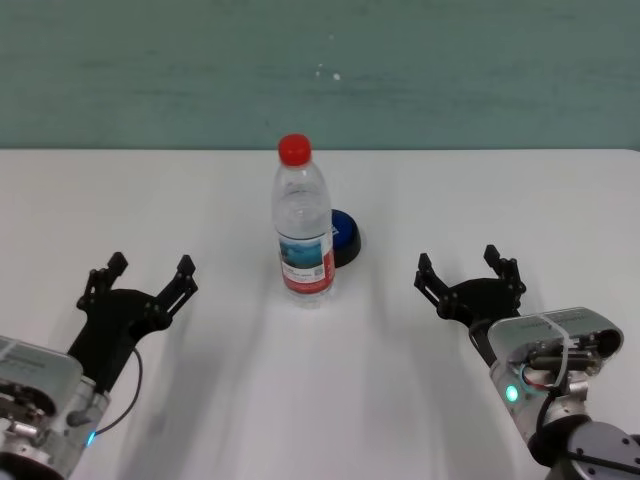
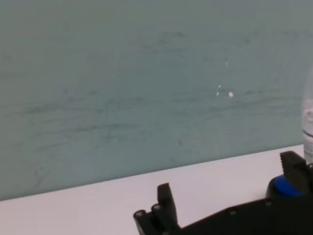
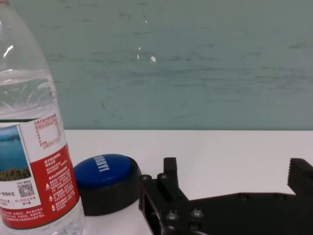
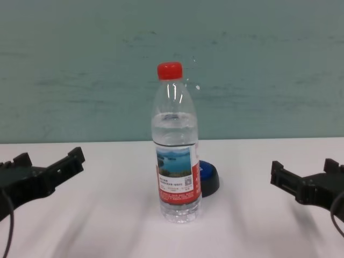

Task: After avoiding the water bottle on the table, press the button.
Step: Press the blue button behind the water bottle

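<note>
The water bottle point(image 1: 303, 225) stands upright mid-table, clear with a red cap and a lake label; it also shows in the chest view point(image 4: 175, 148) and the right wrist view point(image 3: 34, 142). The button point(image 1: 345, 236), blue dome on a black base, sits just behind and to the right of the bottle, partly hidden by it in the chest view point(image 4: 208, 178), plain in the right wrist view point(image 3: 106, 181). My left gripper point(image 1: 150, 277) is open and empty at the near left. My right gripper point(image 1: 468, 272) is open and empty at the near right, short of the button.
The white table point(image 1: 480, 200) reaches back to a teal wall point(image 1: 320, 70). Nothing else stands on it. Bare tabletop lies between each gripper and the bottle and to the button's right.
</note>
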`<state>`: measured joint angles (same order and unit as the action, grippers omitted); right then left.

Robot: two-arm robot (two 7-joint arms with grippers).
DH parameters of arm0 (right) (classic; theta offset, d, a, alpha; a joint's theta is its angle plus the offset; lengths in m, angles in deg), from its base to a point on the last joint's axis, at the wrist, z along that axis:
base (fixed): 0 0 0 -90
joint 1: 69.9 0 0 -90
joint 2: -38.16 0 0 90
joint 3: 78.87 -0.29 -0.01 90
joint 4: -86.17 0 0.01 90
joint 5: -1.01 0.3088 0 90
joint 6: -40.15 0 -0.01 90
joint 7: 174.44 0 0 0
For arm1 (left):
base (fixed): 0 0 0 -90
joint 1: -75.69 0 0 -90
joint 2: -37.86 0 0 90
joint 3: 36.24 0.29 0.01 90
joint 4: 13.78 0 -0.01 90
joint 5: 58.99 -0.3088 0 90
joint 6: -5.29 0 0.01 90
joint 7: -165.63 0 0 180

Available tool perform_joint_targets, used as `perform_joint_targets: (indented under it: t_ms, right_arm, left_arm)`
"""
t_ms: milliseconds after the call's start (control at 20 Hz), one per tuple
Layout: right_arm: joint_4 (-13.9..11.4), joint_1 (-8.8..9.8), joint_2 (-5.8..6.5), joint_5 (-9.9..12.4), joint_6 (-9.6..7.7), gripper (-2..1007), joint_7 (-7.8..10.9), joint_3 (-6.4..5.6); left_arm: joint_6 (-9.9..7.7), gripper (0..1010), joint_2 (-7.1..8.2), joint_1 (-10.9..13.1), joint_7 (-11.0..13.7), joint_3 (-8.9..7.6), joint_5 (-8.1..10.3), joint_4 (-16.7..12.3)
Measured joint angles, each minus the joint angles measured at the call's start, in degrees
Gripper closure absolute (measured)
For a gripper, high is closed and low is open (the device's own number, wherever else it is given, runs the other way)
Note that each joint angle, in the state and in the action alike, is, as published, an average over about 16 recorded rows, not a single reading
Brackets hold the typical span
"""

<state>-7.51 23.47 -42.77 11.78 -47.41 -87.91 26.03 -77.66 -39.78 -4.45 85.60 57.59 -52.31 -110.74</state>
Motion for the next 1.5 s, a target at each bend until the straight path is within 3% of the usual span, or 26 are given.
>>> perform_joint_targets:
  t_ms: [750, 1500]
  right_arm:
    - [0.0, 0.0, 0.0, 0.0, 0.0, 1, 0.0, 0.0]
    - [0.0, 0.0, 0.0, 0.0, 0.0, 1, 0.0, 0.0]
  left_arm:
    - [1.04, 0, 0.46, 2.48, 1.47, 0.02, 0.1, -2.76]
    - [1.82, 0, 1.09, 3.37, 2.55, 1.73, -0.09, -3.73]
